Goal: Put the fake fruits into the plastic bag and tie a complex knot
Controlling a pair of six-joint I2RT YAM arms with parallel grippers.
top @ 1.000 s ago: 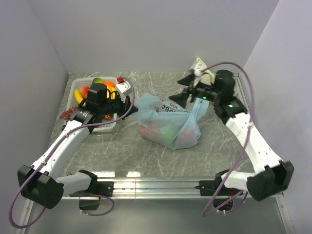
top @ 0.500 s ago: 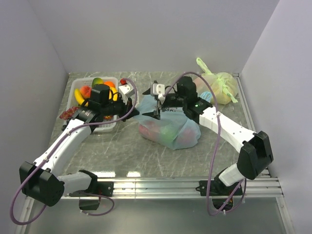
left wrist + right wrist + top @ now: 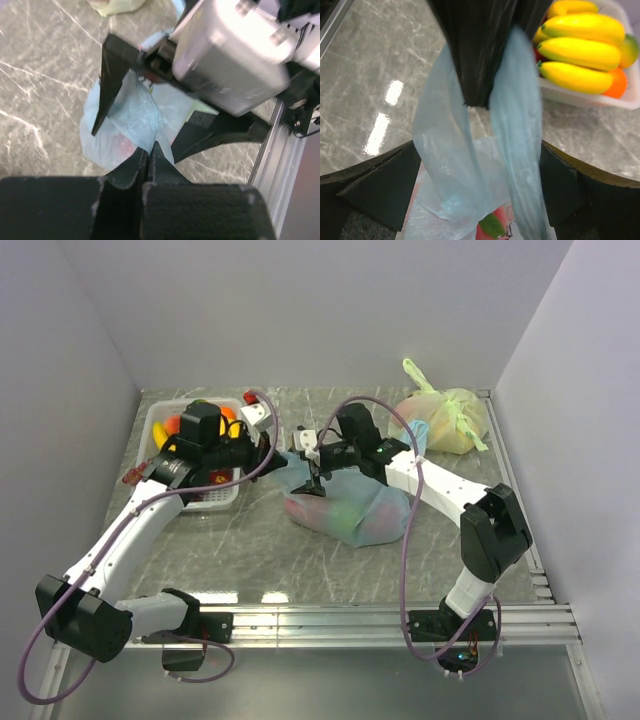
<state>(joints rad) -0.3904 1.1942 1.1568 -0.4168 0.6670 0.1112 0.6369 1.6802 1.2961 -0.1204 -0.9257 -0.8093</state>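
Observation:
The light-blue plastic bag [image 3: 350,505] lies mid-table with red and green fake fruits inside. My left gripper [image 3: 268,448] is shut on one handle ear [image 3: 135,112] and holds it up at the bag's left end. My right gripper [image 3: 312,472] is open, its jaws spread wide on either side of that hanging ear [image 3: 520,115], just below the left fingers [image 3: 480,50]. In the left wrist view the closed left gripper [image 3: 149,150] pinches blue plastic. More fruits, bananas [image 3: 580,45] and an orange [image 3: 617,85], sit in the tray. No knot of the blue ears is in view.
A white tray [image 3: 212,502] of fruits stands at the back left, behind my left arm. A small red fruit [image 3: 135,476] lies at its back right corner. The pale yellow-green tied bag [image 3: 450,420] sits at the back right. Walls enclose the table on three sides.
My right arm came down and leftward over the blue bag to the ear held by my left gripper. The left gripper rose slightly.

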